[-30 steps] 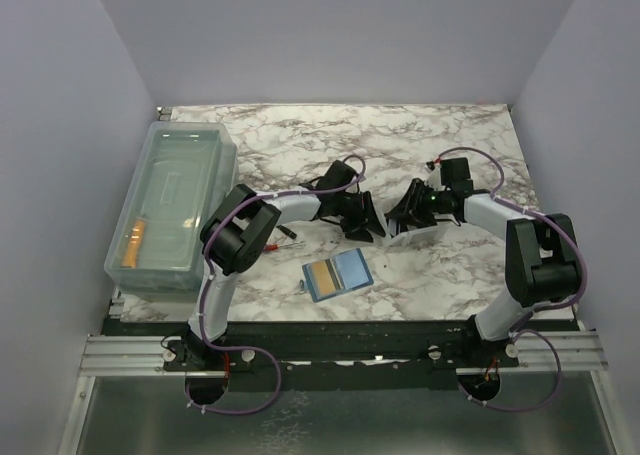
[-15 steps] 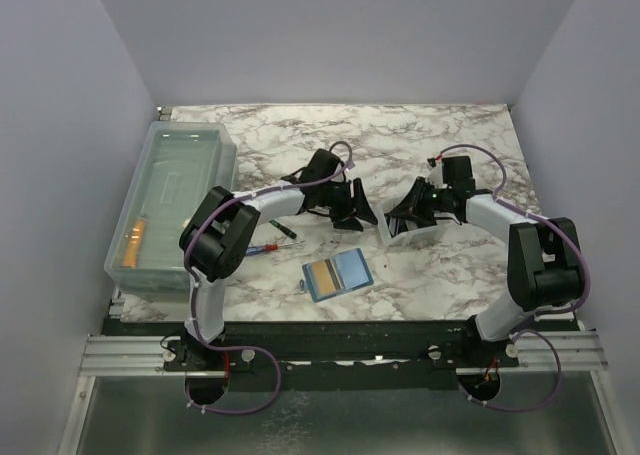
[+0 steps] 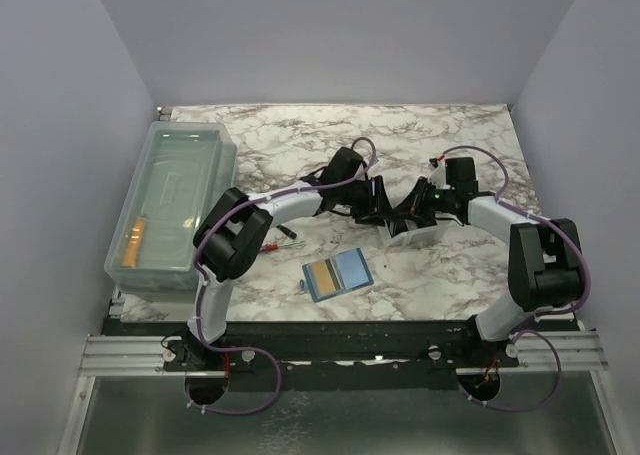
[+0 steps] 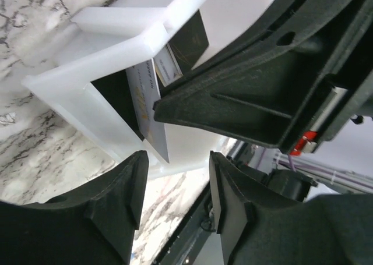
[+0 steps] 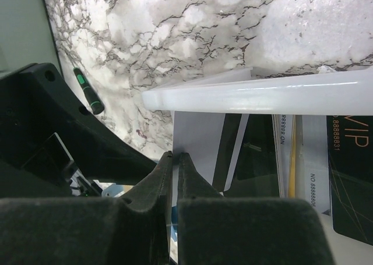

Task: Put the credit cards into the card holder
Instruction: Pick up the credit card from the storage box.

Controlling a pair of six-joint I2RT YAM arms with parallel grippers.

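The card holder (image 3: 337,274) lies open near the table's front, teal-blue, with a golden credit card (image 3: 320,275) in its left half. Behind it stands a white tray (image 3: 420,235) holding several credit cards, pale and black ones. My right gripper (image 5: 175,155) reaches into the tray (image 5: 262,93) and is shut on the edge of a pale credit card (image 5: 201,140). My left gripper (image 4: 178,160) hangs open just beside the tray's corner (image 4: 87,84), nothing between its fingers. In the top view, both grippers (image 3: 378,203) (image 3: 400,218) meet at the tray's left end.
A large clear bin (image 3: 170,200) stands at the left edge with an orange item (image 3: 135,243) inside. A red-handled tool (image 3: 272,247) and a dark pen (image 3: 288,232) lie on the marble between the bin and the card holder. Black VIP cards (image 5: 349,177) fill the tray's right.
My right gripper has shut on the pale card in the tray. My left gripper swung back left, then right up to the tray and the right gripper.
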